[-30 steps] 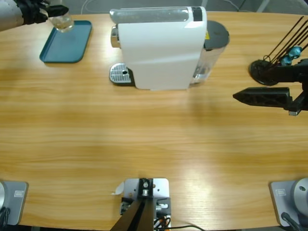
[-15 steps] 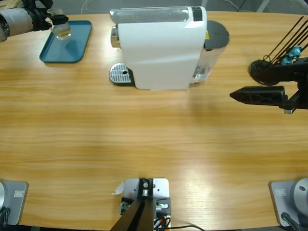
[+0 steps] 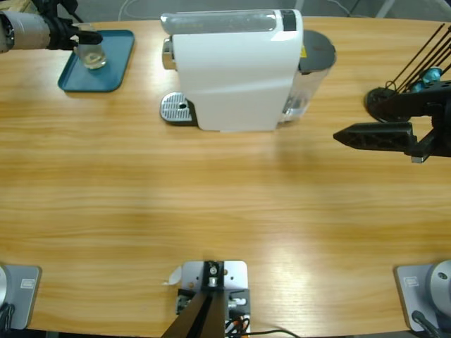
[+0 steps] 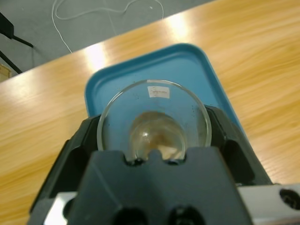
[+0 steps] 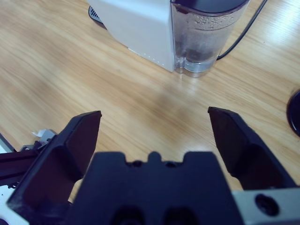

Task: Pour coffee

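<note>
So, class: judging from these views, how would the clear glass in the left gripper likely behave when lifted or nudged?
The glass looks rigid and probably fragile, being clear and thin-walled. Its smooth round wall could slip in the left gripper, whose jaws clasp only its sides. It seems nearly empty, so likely light, and might tip if knocked on the blue tray.

One glass, one tray, one coffee machine

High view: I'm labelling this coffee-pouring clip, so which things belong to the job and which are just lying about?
Belongs to the job:
clear glass cup in the left gripper
white coffee machine
round metal drip tray
clear water tank
teal plastic tray

Lying about:
black stand with thin rods
right gripper, jaws open, holding nothing
</note>
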You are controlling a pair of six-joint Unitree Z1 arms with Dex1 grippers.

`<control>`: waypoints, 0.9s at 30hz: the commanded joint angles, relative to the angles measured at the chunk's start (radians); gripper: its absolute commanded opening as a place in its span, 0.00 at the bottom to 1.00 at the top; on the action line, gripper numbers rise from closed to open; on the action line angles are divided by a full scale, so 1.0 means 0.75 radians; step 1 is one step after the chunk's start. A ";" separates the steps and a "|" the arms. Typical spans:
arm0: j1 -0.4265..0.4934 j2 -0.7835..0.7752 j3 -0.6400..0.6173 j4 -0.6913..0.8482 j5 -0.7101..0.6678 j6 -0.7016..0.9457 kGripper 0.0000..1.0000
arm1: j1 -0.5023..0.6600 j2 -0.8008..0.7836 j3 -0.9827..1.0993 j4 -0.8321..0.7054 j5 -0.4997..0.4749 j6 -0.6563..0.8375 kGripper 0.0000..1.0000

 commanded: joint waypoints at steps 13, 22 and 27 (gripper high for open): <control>0.012 0.015 -0.065 0.235 0.001 -0.023 1.00 | 0.010 -0.017 0.051 0.009 0.012 0.013 1.00; 0.019 -0.396 0.089 0.239 -0.004 -0.028 1.00 | 0.010 -0.101 0.040 0.033 0.008 0.017 1.00; -0.025 -0.753 0.215 0.450 -0.009 -0.093 1.00 | 0.010 -0.176 0.032 0.120 0.012 0.008 1.00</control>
